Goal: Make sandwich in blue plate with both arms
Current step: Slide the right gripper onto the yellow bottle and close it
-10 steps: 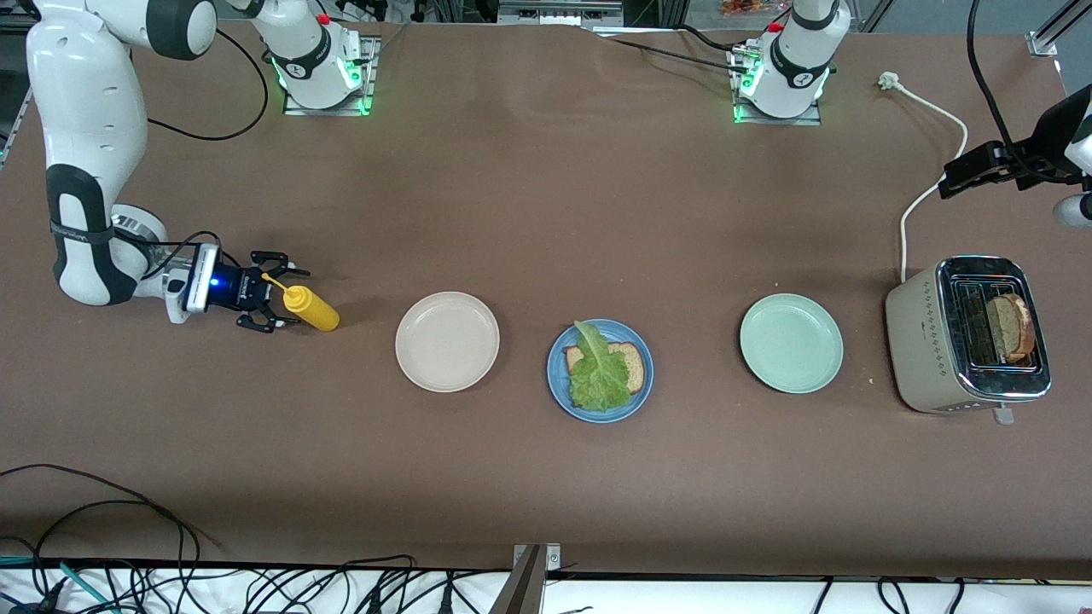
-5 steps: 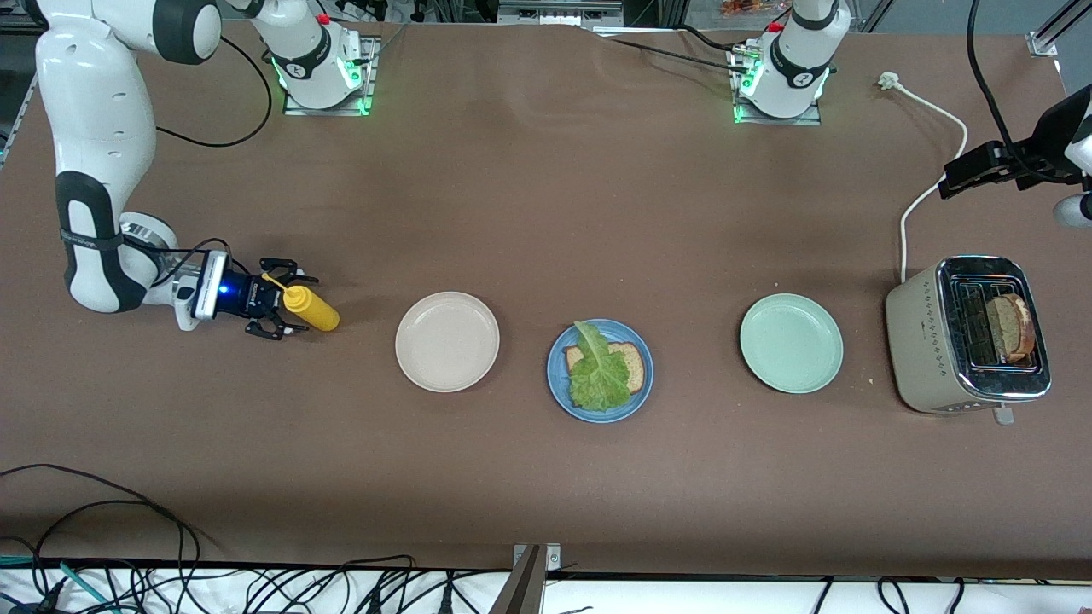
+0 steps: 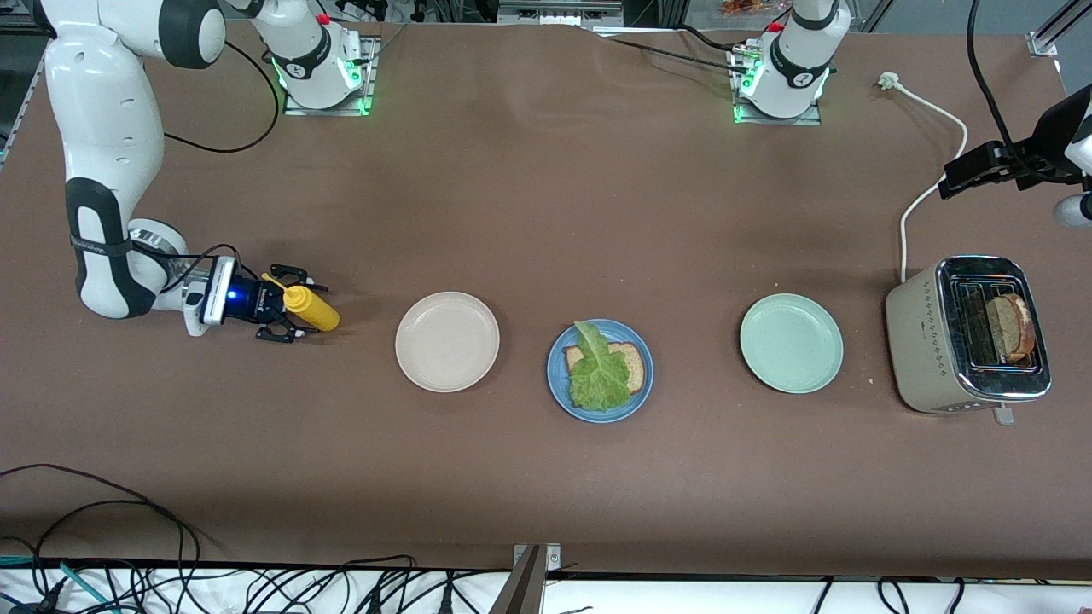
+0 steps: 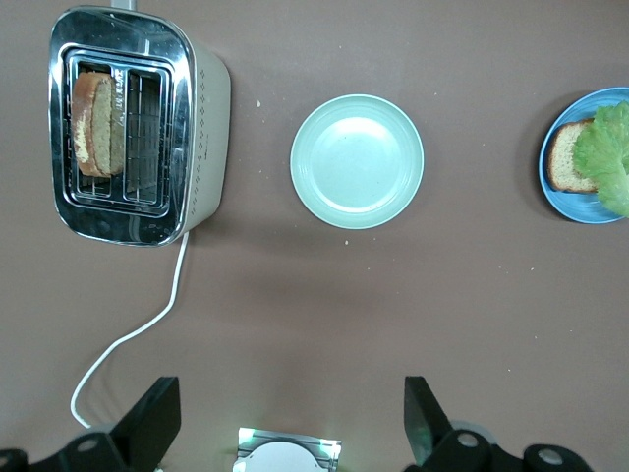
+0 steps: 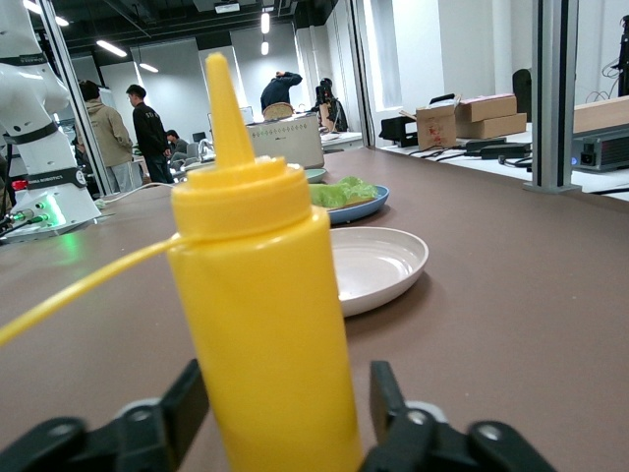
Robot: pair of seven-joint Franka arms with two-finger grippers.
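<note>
Sandwich (image 3: 602, 373) parts are sitting half-assembled on the blue plate (image 3: 556, 381), which is lying nearest the front camera in the row of three plates, between the beige-white plate (image 3: 447, 341) and the mint-green plate (image 3: 791, 343): one bread slice (image 3: 633, 362) is lying there with the lettuce leaf (image 3: 597, 375) draped over it.

At the right arm's end of the table, the right gripper (image 3: 286, 309) is reaching low around the yellow sauce bottle (image 3: 310, 309), its fingers (image 5: 162, 408) spread on either side and not pressing the sides in the right wrist view. Judging by this, the sauce step is beginning; next the fingers are needing to close squarely on the body without knocking the bottle over.

Toward the left arm's end, the toaster (image 3: 968, 335) is holding the second bread slice (image 3: 1011, 326) in one slot. The left gripper (image 4: 285, 433) is waiting high over the table with its fingers spread wide and nothing between them.

The bottle's base is cut off in the right wrist view, and the left gripper is barely showing at the front view's edge.
</note>
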